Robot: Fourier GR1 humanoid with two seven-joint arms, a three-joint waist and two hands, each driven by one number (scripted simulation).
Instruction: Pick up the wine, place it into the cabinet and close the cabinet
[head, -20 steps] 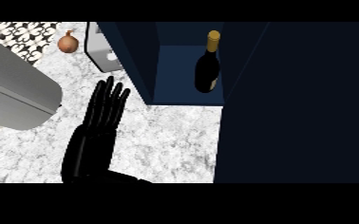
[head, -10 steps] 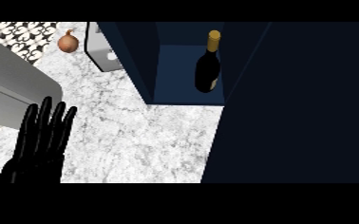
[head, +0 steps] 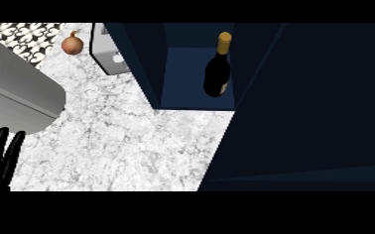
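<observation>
Your view is mostly the cabinet door (head: 307, 109): a broad dark navy panel down the right side, swung out over the counter's right part.

- White-and-grey marbled counter (head: 132, 144) takes the middle and lower left.
- Cabinet (head: 143, 59): same dark navy, at top centre, standing on the counter. Its front is not closed, so you look straight into a lighter blue compartment.
- Grey unit with a rounded corner (head: 26, 89) at the left edge, set into or on the counter. You cannot tell which from here.
- Wine (head: 218, 74): a dark bottle with a gold-capped neck, upright inside the cabinet compartment toward its right wall, base on the compartment floor. Nothing is touching it.
- Small grey box with a white dot (head: 111, 57), just left of the cabinet's left wall, against it or very close.
- Patch of black-and-white patterned tile (head: 29, 35) in the top left corner.
- Brown onion (head: 71, 44) on the counter beside that tile, near the grey box but apart from it.
- Left hand (head: 7, 166): only black fingers show at the lower left edge, straight, pointing up, slightly spread, holding nothing. It is well apart from the wine and the cabinet.
</observation>
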